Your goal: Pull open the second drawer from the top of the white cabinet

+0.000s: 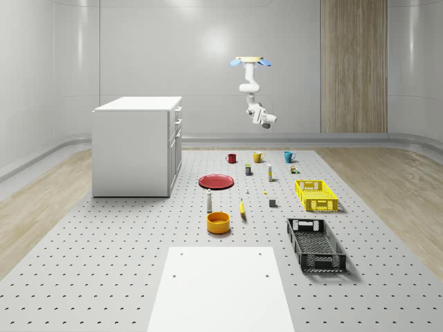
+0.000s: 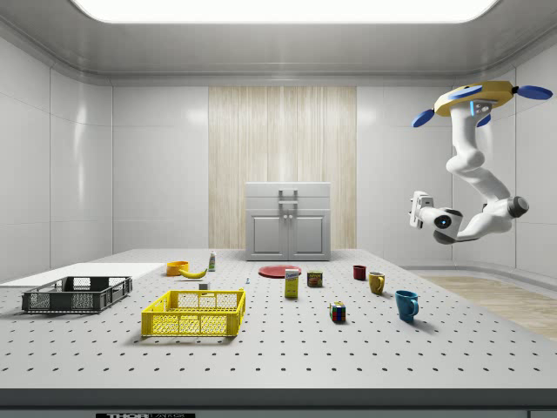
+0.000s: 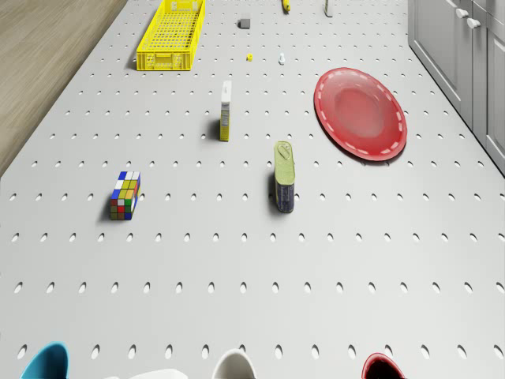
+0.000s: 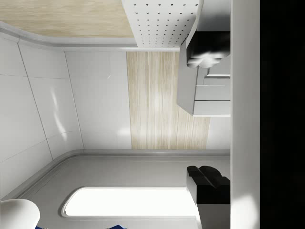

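Note:
The white cabinet (image 1: 136,146) stands on the pegboard table at the whole-scene view's left, its front facing right. Its second drawer from the top (image 1: 177,125) is closed; its handle (image 2: 288,206) sits under the top drawer's handle. The drone (image 1: 250,61) hovers high beyond the row of mugs, well to the right of the cabinet. From it the arm hangs down with the gripper (image 1: 267,123) in mid-air, far from the drawer. In the wrist view the gripper (image 4: 208,114) is open, black fingertips (image 4: 206,48) wide apart, with the cabinet (image 4: 204,94) distant between them.
On the table lie a red plate (image 1: 216,181), a red mug (image 1: 231,158), a yellow mug (image 1: 257,157), a blue mug (image 1: 288,156), a yellow crate (image 1: 315,194), a black crate (image 1: 315,243), an orange bowl (image 1: 218,222), a banana (image 1: 242,207) and several small boxes.

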`<state>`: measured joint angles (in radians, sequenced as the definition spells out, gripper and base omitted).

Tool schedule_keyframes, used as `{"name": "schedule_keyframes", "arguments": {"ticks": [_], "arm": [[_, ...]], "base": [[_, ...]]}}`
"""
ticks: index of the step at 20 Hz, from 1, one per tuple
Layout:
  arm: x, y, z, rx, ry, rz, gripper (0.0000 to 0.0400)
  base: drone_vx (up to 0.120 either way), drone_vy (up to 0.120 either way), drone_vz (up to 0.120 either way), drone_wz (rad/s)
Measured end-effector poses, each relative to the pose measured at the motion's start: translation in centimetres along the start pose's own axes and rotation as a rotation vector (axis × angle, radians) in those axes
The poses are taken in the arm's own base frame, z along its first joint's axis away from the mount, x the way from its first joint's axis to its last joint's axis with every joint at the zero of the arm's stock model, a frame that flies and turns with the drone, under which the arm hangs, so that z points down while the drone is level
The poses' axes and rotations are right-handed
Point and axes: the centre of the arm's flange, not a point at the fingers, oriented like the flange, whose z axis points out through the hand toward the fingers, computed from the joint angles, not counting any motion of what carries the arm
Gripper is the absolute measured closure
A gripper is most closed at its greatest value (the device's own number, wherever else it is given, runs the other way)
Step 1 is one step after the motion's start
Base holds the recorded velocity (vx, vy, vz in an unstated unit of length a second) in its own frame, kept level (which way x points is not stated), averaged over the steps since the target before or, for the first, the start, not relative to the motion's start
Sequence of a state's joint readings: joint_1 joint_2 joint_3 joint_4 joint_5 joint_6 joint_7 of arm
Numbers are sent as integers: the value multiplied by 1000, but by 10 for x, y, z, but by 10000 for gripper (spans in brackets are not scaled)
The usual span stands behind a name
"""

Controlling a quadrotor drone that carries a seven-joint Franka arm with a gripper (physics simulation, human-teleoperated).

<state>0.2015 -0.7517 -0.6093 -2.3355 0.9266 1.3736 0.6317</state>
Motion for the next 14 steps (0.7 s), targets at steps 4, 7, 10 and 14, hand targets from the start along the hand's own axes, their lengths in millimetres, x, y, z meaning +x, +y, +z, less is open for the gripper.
{"name": "schedule_keyframes", "arguments": {"ticks": [4,7,10,14], "arm": [[7,7,0,77,-78,0,99],[10,10,1,107,-109,0,99],[12,11,1,125,-127,0,100],[13,12,1,138,-139,0,100]], "base": [[120,-120,0,0],[120,-120,0,0],[120,-120,0,0],[120,-120,0,0]]}}
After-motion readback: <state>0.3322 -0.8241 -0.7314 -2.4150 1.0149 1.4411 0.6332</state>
